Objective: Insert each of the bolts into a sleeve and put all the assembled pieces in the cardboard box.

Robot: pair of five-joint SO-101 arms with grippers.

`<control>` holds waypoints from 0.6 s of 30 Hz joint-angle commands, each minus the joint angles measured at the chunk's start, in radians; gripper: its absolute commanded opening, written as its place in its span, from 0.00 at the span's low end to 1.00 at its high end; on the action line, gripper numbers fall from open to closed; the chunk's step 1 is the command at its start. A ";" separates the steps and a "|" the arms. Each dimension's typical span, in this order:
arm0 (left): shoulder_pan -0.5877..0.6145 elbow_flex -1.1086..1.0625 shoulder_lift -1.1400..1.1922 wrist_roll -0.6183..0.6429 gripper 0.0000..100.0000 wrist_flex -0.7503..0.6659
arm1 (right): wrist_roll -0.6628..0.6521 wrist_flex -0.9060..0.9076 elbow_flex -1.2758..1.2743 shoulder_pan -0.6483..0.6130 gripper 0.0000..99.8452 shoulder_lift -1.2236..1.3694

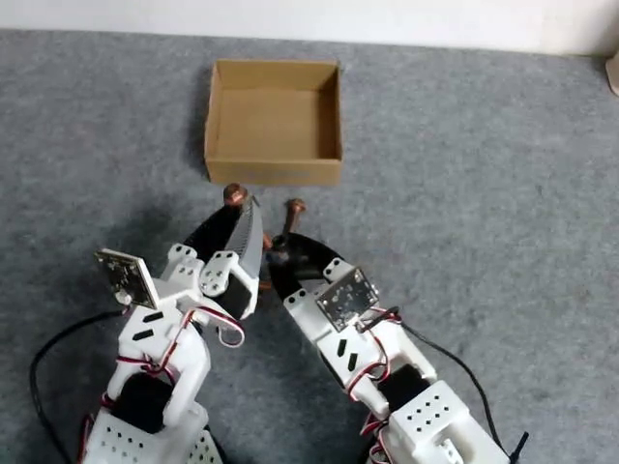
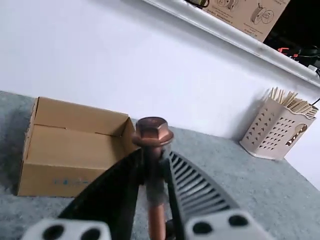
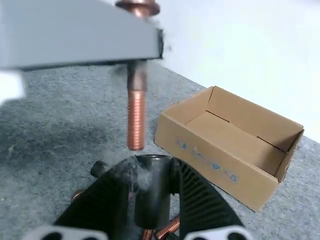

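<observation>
High view: the left gripper [image 1: 242,211] and the right gripper [image 1: 282,249] sit close together on a grey carpet [image 1: 503,222], just short of the front wall of the cardboard box [image 1: 274,172].
Left tool: its fingers are closed tight on a copper bolt [image 1: 235,195], opposite the left part of the box's front wall.
Held piece: the bolt stands upright with its hexagon head above the fingertips. Its threaded shank hangs below them. It is outside the box, near the front wall.
Right tool: its fingers are clamped on a dark sleeve [image 3: 150,195], a little farther from the box than the left gripper.
Tube: the sleeve stands upright with its open end up, gripped on both sides. It is outside the box.
Fit: the bolt's threaded tip hangs just above the sleeve's open top and is not in it. Whether it is centred over the hole cannot be told.
Loose piece: a second bolt [image 1: 294,206] lies between the box's front wall and the right gripper, head toward the box.
Below the right tool: some copper threads [image 3: 167,229] peek out, mostly hidden.
Background: a white stick holder [image 2: 280,131] full of wooden sticks stands against the wall, well apart from the box.
</observation>
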State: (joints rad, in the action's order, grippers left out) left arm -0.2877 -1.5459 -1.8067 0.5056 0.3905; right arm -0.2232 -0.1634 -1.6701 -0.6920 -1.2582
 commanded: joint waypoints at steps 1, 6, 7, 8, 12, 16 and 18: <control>-0.025 0.007 -0.012 0.005 0.00 -0.035 | -0.015 -0.036 -0.073 -0.016 0.00 -0.015; -0.044 0.005 -0.010 0.003 0.00 -0.035 | -0.015 -0.036 -0.073 -0.070 0.00 -0.012; -0.041 0.005 -0.010 0.003 0.00 -0.035 | -0.015 -0.036 -0.073 -0.071 0.00 -0.012; -0.042 0.005 -0.010 0.005 0.00 -0.035 | -0.015 -0.036 -0.073 -0.068 0.00 -0.012; -0.051 0.005 -0.010 0.006 0.00 -0.032 | -0.015 -0.036 -0.071 -0.042 0.00 -0.012; -0.082 0.005 -0.010 0.006 0.00 -0.002 | -0.014 -0.039 -0.068 -0.001 0.00 -0.015; -0.093 0.005 -0.010 0.006 0.00 0.021 | -0.014 -0.039 -0.067 0.002 0.00 -0.015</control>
State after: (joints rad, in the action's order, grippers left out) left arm -0.3445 -1.5443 -1.8082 0.5071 0.3982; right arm -0.2279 -0.1634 -1.6701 -0.7135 -1.2582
